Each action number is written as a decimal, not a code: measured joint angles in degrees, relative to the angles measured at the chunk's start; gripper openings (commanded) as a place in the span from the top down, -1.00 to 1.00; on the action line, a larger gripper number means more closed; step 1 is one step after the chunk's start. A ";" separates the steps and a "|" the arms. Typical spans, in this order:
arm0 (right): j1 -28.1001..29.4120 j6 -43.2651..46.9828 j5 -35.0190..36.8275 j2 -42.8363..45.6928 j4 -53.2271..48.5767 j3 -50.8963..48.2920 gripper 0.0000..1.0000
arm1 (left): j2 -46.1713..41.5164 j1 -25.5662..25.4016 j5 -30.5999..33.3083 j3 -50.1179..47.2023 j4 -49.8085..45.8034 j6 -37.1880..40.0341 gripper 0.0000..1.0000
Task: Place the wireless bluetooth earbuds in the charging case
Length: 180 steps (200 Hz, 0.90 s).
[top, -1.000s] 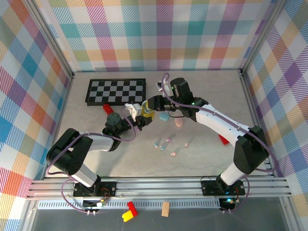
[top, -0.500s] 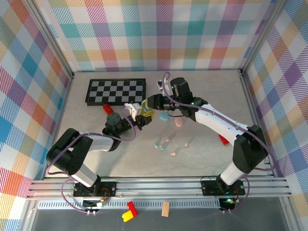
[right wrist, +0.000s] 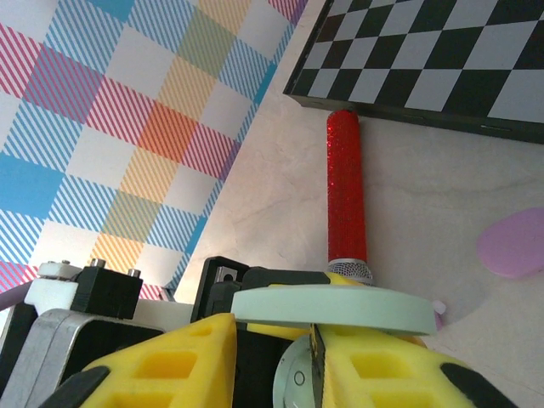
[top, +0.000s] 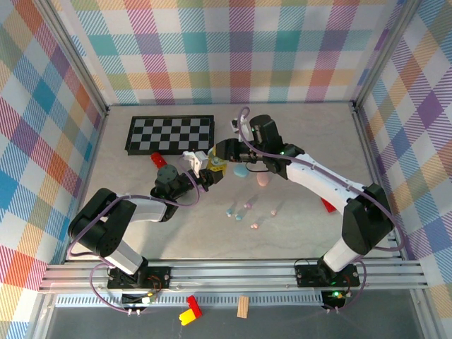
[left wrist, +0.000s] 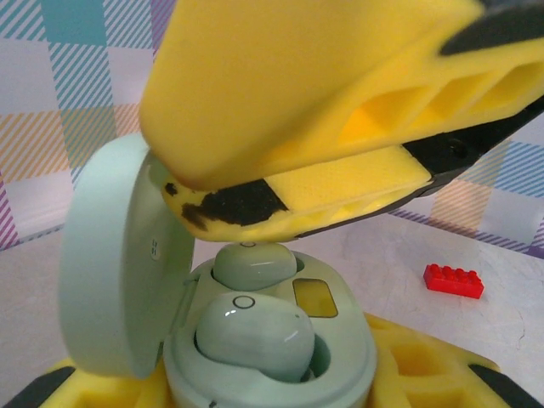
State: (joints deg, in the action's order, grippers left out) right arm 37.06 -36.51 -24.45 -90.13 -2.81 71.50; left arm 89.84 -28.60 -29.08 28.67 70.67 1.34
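Clamped low in the left claw point(top: 203, 171), between yellow fingers: open mint case point(left wrist: 270, 384), lid swung left, two mint earbuds point(left wrist: 255, 333) seated inside. Just above, right claw point(right wrist: 314, 357) angled down, fingers part open, gripping nothing visible. Beyond: loose earbuds point(top: 240, 210) on table point(top: 304, 141), red brick point(left wrist: 454, 280).

Pastel plaid walls point(top: 212, 49) enclose a pale marbled tabletop point(top: 311, 134), evenly lit, with an aluminium rail point(top: 233, 272) along the frame's lower edge.
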 measured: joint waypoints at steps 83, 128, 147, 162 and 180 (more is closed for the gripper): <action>0.00 4.50 -1.75 8.04 -3.34 -1.42 0.41 | -0.35 -0.15 -0.87 0.09 -0.50 4.70 0.60; 0.00 6.16 0.35 4.24 -12.96 9.11 0.52 | -1.42 -0.15 -3.65 0.09 -0.61 7.39 0.59; 0.00 7.02 1.27 1.73 -16.39 12.04 0.52 | -1.90 -0.15 -4.57 0.07 -0.63 7.50 0.59; 0.00 7.89 1.62 -0.39 -19.26 13.92 0.51 | -2.56 -0.15 -4.96 0.07 -0.79 7.52 0.59; 0.00 9.20 1.68 -2.03 -21.24 15.26 0.51 | -3.15 -0.15 -5.11 -0.09 -2.75 6.95 0.59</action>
State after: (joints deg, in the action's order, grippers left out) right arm 37.06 -27.31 -22.76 -92.16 -24.05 86.76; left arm 86.70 -28.75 -34.20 28.58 67.92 8.29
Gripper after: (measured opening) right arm 0.243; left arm 0.367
